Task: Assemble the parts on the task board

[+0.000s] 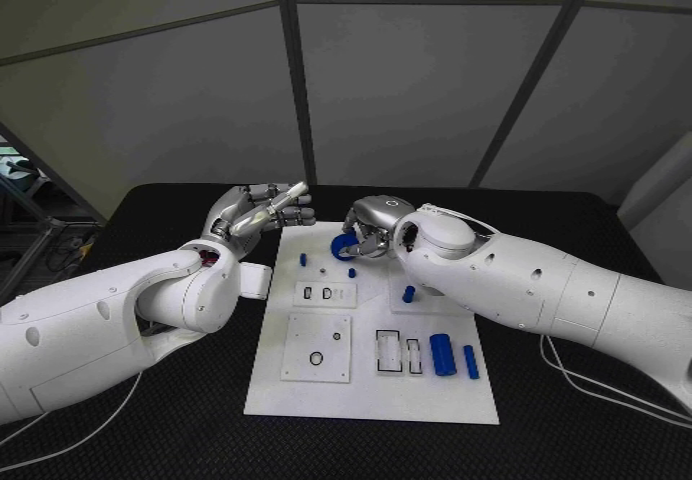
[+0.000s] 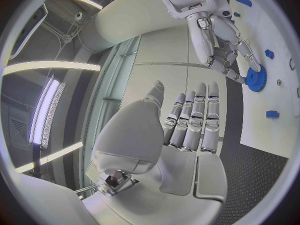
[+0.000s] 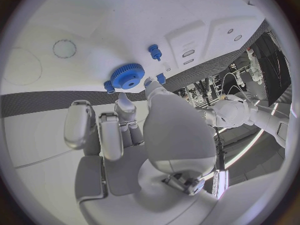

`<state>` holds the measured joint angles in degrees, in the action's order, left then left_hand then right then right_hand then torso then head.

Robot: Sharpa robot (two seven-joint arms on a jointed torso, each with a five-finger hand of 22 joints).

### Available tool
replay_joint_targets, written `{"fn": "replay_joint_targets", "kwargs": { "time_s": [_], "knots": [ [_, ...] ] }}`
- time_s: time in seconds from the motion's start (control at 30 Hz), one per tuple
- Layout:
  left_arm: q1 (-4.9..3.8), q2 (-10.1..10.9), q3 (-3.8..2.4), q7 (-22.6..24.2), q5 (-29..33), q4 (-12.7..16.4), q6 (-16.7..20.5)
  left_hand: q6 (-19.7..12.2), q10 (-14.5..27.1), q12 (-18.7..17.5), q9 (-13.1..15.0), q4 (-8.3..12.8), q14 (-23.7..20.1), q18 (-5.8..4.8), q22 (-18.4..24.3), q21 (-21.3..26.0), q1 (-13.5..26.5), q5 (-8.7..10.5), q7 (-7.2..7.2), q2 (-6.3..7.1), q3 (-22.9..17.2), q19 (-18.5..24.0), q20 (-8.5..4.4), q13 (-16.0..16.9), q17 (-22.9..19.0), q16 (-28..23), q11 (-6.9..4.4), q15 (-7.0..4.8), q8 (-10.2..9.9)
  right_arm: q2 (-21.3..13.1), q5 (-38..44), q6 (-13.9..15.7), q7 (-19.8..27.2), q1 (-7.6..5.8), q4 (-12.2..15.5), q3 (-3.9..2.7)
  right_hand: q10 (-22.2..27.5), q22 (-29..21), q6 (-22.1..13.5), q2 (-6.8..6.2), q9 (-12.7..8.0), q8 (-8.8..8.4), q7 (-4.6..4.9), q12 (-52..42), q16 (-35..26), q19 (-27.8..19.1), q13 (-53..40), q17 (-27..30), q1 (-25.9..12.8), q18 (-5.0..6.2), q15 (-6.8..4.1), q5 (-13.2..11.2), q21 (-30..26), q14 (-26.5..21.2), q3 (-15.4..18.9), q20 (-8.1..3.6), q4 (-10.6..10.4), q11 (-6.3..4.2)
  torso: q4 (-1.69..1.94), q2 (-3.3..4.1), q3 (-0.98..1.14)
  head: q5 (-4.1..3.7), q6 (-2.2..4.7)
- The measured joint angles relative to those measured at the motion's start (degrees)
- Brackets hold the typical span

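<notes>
The right hand (image 1: 372,228) was at the far end of the task board (image 1: 372,400), and its fingertips (image 3: 149,83) grasped the blue gear (image 3: 127,76), which lay on the board there. The left hand (image 1: 257,213) was raised over the table beside the board's far left corner, with its fingers straight and holding nothing.

The white task board (image 1: 368,395) lay in the middle of the frame. A blue gear (image 1: 343,250) sat near its top, and small blue parts (image 1: 443,354) lay at its lower right.

Head camera looks steeply down on the flat white task board (image 1: 372,330); both close wrist fisheyes share its small blue toothed gear (image 2: 255,78).
</notes>
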<state>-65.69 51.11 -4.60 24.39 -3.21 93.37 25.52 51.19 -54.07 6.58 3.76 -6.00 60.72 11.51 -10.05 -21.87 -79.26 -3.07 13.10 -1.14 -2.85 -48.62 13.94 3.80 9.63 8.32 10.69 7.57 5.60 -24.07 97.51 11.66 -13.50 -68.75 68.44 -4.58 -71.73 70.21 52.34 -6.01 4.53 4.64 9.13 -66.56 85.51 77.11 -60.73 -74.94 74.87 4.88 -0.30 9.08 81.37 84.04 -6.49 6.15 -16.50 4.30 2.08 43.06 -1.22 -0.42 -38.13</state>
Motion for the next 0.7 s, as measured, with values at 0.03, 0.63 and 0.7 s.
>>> {"fn": "replay_joint_targets", "kwargs": {
  "time_s": [0.03,0.63,0.7],
  "knots": [
    [0.0,0.0,0.0,0.0,0.0,0.0,0.0,0.0,0.0,0.0,0.0,0.0,0.0,0.0,0.0,0.0,0.0,0.0,0.0,0.0,0.0,0.0,0.0,0.0,0.0,0.0,0.0,0.0,0.0,-0.1,-0.1,-0.2,0.1,0.0,0.0,0.0,0.0,0.0,0.4,0.36,0.1,0.11,-0.05,-0.3,0.0,0.0,-0.3,0.0,-0.8,0.0,0.0,1.1,0.0,0.0,0.6,0.0,0.0,0.0,0.0,0.0,0.0,0.0,0.0],
    [0.0,-0.1,0.0,-0.2,0.0,-0.2,0.0,0.0,0.0,0.0,0.0,0.0,0.0,0.0,0.0,0.0,0.0,0.0,0.0,0.0,0.0,0.0,0.0,0.0,0.0,0.0,0.0,0.0,0.0,-0.6,-1.9,-4.6,0.3,-0.19,-0.4,-0.08,-0.6,0.4,0.3,2.81,-0.3,-0.87,-0.01,-2.2,0.2,0.0,-2.4,0.0,-6.1,0.01,0.0,5.9,0.0,0.0,5.7,0.0,0.2,-0.21,-0.03,-0.01,0.03,-0.11,-0.11],
    [0.0,-0.1,0.0,-0.2,0.0,-0.2,0.0,0.0,0.0,0.0,0.0,0.2,0.0,0.0,0.0,0.0,0.0,0.0,0.0,0.0,-0.2,0.0,0.0,0.0,0.0,-0.2,0.0,0.0,0.0,-0.8,-2.0,-4.9,0.3,-0.11,-0.3,-0.03,-0.6,0.4,0.3,2.81,-0.3,-0.87,-0.01,-2.2,0.2,0.0,-2.4,0.0,-6.1,0.0,0.0,5.9,0.0,0.0,5.7,0.0,0.2,-0.21,-0.03,-0.01,0.03,-0.1,-0.12]
  ]
}}
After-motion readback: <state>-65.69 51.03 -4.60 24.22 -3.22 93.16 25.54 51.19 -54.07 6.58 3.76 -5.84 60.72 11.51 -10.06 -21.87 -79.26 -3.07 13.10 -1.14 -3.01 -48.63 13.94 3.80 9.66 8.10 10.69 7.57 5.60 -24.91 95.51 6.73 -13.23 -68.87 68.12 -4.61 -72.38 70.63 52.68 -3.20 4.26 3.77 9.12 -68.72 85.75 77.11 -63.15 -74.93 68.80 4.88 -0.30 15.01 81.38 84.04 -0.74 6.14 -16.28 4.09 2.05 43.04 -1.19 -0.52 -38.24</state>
